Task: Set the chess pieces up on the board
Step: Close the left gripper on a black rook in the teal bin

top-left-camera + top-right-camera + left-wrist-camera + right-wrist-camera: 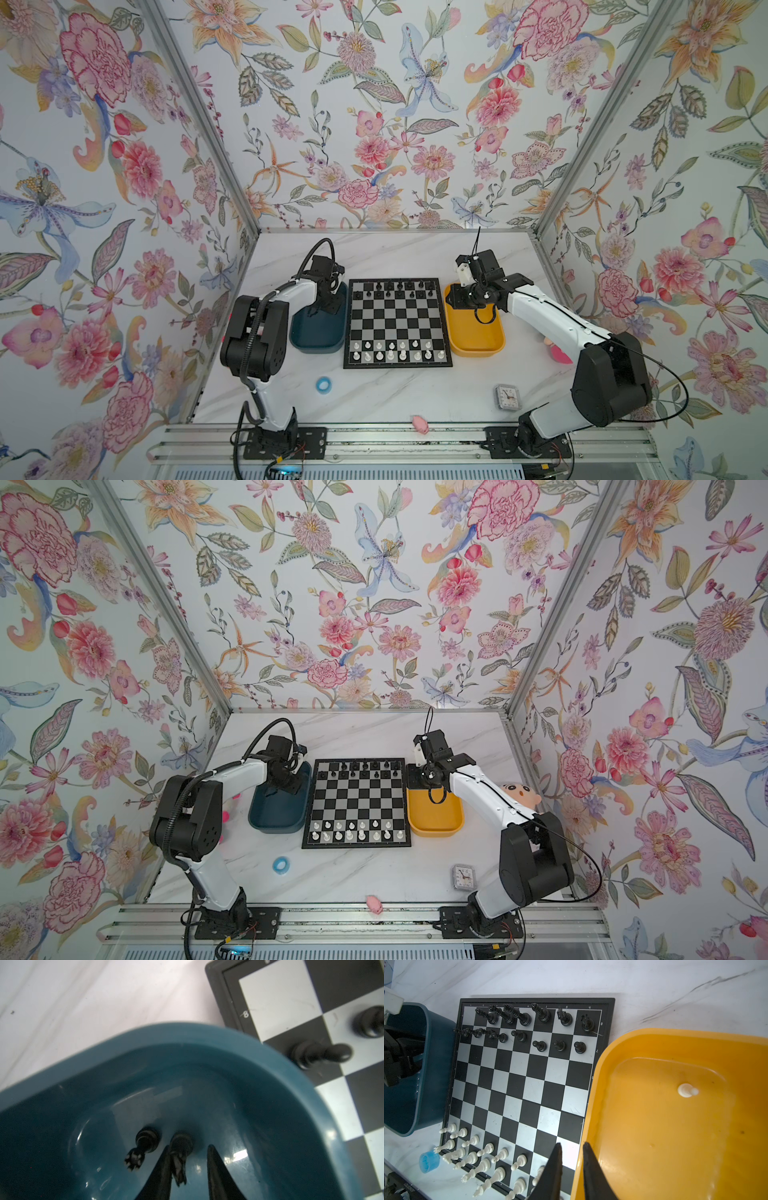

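White pieces (390, 351) stand on the board's (397, 320) near rows. Beyond, the right gripper (572, 1143) hangs by the yellow bin's (612, 1047) rim, jaws slightly apart and empty; a white pawn (687, 1091) sits inside. The left gripper (188, 1147), jaws apart, straddles a black piece (180, 1144) in the teal bin (187, 1034). Black pieces (399, 290) line the far rows.

A teal bin (318, 332) and a yellow bin (478, 343) stood well apart on the white marble table (395, 399). Nearer its front edge lay a small blue ring (323, 384), a little square clock (507, 397) and a pink toy (420, 424). Flowered wallpaper (374, 124) covered the walls
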